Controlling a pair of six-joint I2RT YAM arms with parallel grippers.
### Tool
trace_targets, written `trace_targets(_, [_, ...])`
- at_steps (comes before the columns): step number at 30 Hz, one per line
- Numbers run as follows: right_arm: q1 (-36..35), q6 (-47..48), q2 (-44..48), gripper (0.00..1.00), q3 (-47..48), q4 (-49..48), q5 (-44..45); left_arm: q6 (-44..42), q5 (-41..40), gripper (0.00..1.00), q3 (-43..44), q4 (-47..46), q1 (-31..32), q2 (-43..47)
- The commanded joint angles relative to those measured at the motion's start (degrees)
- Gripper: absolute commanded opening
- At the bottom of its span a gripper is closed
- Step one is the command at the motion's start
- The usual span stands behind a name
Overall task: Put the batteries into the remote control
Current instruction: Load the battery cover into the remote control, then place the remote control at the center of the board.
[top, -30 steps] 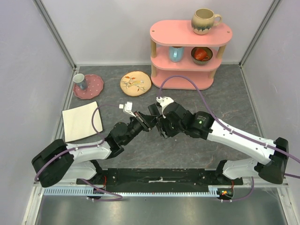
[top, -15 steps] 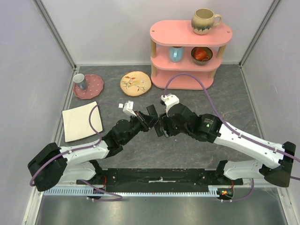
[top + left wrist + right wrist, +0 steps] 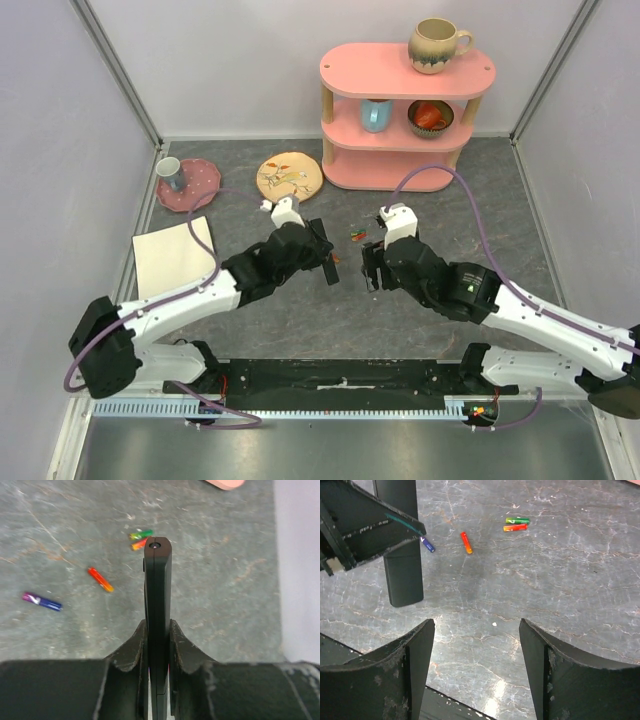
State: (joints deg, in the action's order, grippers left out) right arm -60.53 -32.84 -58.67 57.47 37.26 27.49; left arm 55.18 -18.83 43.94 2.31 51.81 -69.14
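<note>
The remote control (image 3: 158, 590) sits in the middle of the left wrist view, seen from its thin edge. The left gripper (image 3: 157, 627) squeezes it tight from both sides. Four batteries (image 3: 465, 542) lie on the grey table (image 3: 580, 580) near the top of the right wrist view: green and red side by side, then orange, then blue. The right gripper (image 3: 476, 627), at the bottom, is wide open with nothing in it.
</note>
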Motion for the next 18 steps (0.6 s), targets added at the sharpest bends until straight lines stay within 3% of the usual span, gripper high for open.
trace_targets(1, [0.1, -2.2, 2.3, 0.75, -2.3, -1.1, 5.6, -6.7, -10.3, 0.02, 12.7, 25.4, -0.7, -6.4])
trace_targets(9, [0.0, -3.3, 5.8, 0.75, -5.4, -1.7, 4.5, -15.4, -12.2, 0.02, 27.1, 43.0, -8.3, -28.3])
trace_targets(18, [0.0, -3.6, 12.1, 0.75, -10.9, -4.6, 2.1, -20.3, -19.0, 0.02, 40.0, 51.7, -11.7, -40.5])
